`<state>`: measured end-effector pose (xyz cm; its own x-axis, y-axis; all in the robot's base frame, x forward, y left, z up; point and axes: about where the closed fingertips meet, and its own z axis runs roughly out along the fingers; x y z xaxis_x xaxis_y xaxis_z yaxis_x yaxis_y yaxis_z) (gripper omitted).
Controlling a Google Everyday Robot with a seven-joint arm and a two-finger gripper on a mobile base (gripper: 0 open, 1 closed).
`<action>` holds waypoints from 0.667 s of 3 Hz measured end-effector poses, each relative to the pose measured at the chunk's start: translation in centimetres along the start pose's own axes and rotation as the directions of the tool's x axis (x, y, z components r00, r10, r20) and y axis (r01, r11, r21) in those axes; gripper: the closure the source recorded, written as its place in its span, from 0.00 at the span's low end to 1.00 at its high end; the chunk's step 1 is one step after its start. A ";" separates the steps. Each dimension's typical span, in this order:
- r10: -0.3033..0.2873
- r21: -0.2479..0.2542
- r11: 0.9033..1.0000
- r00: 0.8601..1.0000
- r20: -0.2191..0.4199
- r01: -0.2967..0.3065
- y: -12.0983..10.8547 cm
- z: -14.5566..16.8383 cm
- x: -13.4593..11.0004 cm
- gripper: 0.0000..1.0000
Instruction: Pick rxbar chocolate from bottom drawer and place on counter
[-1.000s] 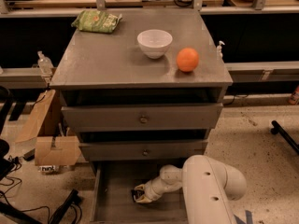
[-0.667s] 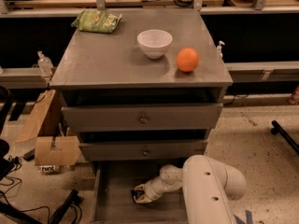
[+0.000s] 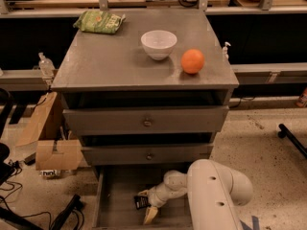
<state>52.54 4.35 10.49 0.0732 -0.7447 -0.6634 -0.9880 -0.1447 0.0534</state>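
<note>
Where the desk (image 3: 110, 66) runs out to the left of the white bowl (image 3: 159, 44), I see a green snack bag (image 3: 98, 21) lying at the back corner, well apart from the bowl. Far below the bowl and slightly to its left, the rxbar chocolate (image 3: 141, 201) lies on the floor of the open bottom drawer (image 3: 115, 190) with the claw (image 3: 147, 207) right against it, and the claw is open, not clenched on the bar. Just right of the bowl an orange (image 3: 192, 61) sits on the desk, and far below it the white arm (image 3: 216, 195) reaches into the drawer.
</note>
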 end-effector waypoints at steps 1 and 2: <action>0.000 0.000 1.000 1.000 0.000 0.000 0.0 0.0 0.0 0.16; 0.000 -0.004 1.000 1.000 0.001 0.000 0.2 0.2 -0.1 0.40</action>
<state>52.33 4.50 10.39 0.0727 -0.7439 -0.6644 -0.9875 -0.1469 0.0564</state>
